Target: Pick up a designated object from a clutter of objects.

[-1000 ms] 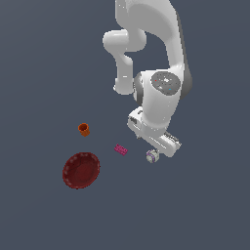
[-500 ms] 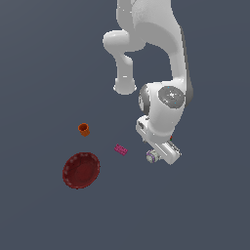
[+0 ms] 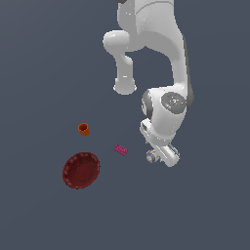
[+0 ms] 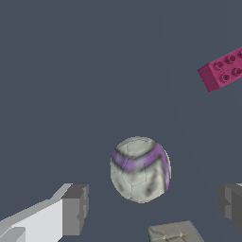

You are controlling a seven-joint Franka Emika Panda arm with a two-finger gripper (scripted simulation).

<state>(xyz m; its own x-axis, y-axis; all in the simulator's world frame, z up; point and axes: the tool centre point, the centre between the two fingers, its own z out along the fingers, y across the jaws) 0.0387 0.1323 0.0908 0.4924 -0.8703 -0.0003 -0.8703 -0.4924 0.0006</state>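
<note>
The designated object, a small white ball with purple marks (image 4: pixel 140 169), lies on the grey floor between my two grey fingers. One finger (image 4: pixel 72 209) stands on one side and the other finger (image 4: pixel 231 200) on the opposite side, both apart from the ball. My gripper (image 4: pixel 152 204) is open and empty. In the exterior view the ball (image 3: pixel 152 156) peeks out beside the low gripper (image 3: pixel 159 157). The red-green-white cube (image 4: pixel 175 232) shows only its top edge close to the ball. The pink brick (image 4: pixel 222 70) lies further off.
In the exterior view the pink brick (image 3: pixel 120 149) lies to the left of the hand. The orange cup (image 3: pixel 83 129) and the dark red bowl (image 3: pixel 81 170) lie further to the exterior view's left. The cube is hidden behind the hand there.
The arm has folded lower, and the hand has come down and slightly to the exterior view's right, closer to the ball. The objects have not moved.
</note>
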